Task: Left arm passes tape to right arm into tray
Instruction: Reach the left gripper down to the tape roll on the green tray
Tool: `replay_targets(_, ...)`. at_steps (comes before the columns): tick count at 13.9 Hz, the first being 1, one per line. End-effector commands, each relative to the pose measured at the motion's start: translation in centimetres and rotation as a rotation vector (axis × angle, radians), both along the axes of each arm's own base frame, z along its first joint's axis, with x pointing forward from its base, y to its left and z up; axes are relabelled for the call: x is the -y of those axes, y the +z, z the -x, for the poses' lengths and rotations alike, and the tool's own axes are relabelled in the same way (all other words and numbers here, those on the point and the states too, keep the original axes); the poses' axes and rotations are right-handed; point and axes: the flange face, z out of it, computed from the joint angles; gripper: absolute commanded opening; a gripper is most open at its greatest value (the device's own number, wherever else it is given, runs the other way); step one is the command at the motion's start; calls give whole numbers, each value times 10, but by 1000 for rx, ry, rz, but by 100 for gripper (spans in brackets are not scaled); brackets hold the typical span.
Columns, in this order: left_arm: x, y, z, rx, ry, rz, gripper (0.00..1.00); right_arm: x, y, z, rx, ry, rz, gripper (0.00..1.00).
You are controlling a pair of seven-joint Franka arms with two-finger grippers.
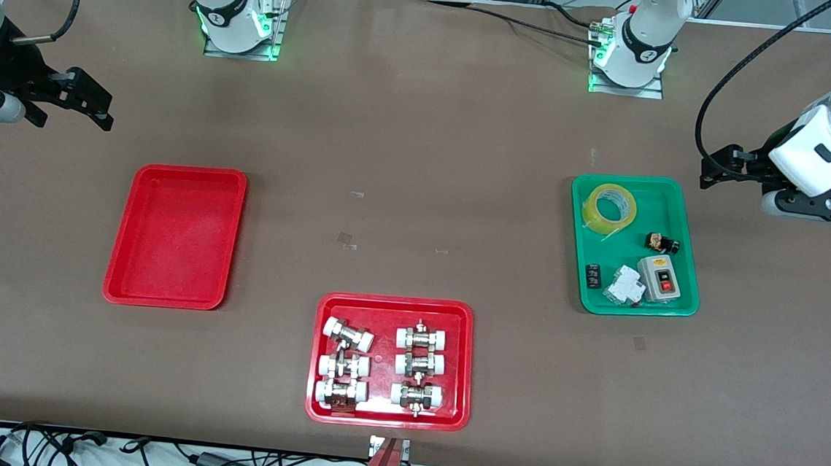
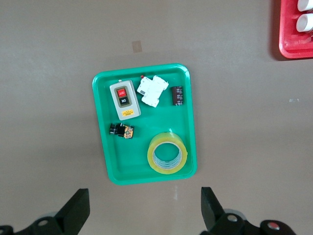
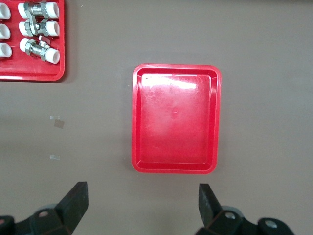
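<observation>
The yellow tape (image 1: 609,208) lies flat in the green tray (image 1: 669,207), at the corner farthest from the front camera; it also shows in the left wrist view (image 2: 167,157). My left gripper (image 1: 721,170) hangs open and empty in the air beside the green tray, over bare table at the left arm's end; its jaws (image 2: 144,196) stand wide apart. The plain red tray (image 1: 175,236) is empty and also shows in the right wrist view (image 3: 176,119). My right gripper (image 1: 92,104) hangs open and empty over bare table near that tray; its jaws (image 3: 142,191) stand wide apart.
The green tray (image 2: 127,161) also holds a grey switch box (image 1: 661,278), a white breaker (image 1: 624,284) and small black parts. A red tray of metal fittings (image 1: 390,361) sits near the table's front edge, midway between the arms.
</observation>
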Motion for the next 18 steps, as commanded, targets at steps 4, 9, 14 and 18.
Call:
replay_targets(4, -14, -44, 5, -114, -21, 19, 100, -3, 2, -2, -38, -50, -37, 100)
replay_targets(9, -2, -198, 43, -174, -52, 9, 100, -3, -3, -3, -30, -51, -30, 100)
replay_targets(14, -2, -315, 87, -165, -54, 38, 100, -5, -5, -4, -36, -40, -31, 100)
replay_targets(18, -17, -370, 96, -148, -9, 90, 97, -5, -5, -4, -38, -38, -31, 100)
